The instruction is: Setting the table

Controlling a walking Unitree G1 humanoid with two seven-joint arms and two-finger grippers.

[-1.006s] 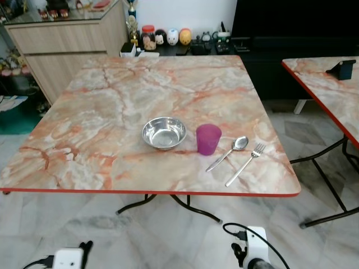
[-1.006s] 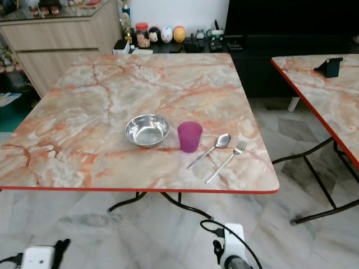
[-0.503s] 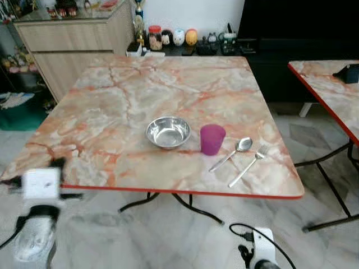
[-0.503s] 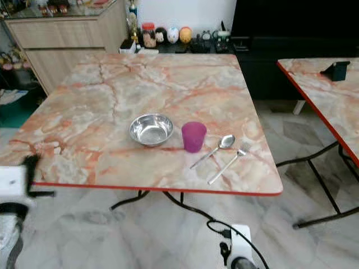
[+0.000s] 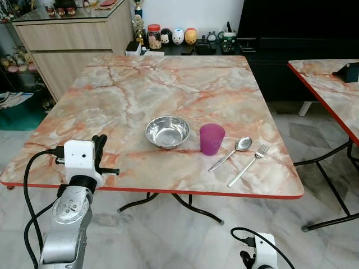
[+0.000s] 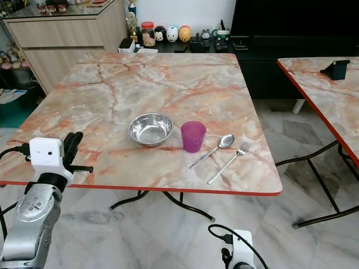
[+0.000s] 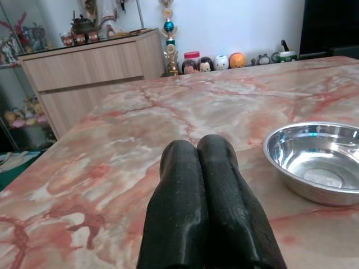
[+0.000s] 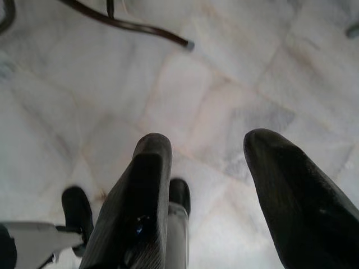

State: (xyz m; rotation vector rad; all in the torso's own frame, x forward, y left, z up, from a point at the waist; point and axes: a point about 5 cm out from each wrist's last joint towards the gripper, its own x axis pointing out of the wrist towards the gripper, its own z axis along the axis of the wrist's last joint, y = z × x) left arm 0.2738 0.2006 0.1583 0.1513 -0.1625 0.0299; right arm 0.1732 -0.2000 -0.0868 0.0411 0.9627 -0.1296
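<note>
A steel bowl sits near the middle front of the marble table. To its right stand a purple cup, then a spoon and a fork lying slanted. My left gripper is raised over the table's front left corner, fingers pressed together and empty, pointing toward the back of the table. My right gripper hangs low beside the table, open, facing the floor tiles.
A wooden sideboard stands at the back left, with jars and figurines along the wall shelf. A second marble table is to the right. Black table legs cross under the near edge.
My left arm has risen from below the table edge to the front left corner of the tabletop. The camera has shifted slightly; tableware has stayed put.
</note>
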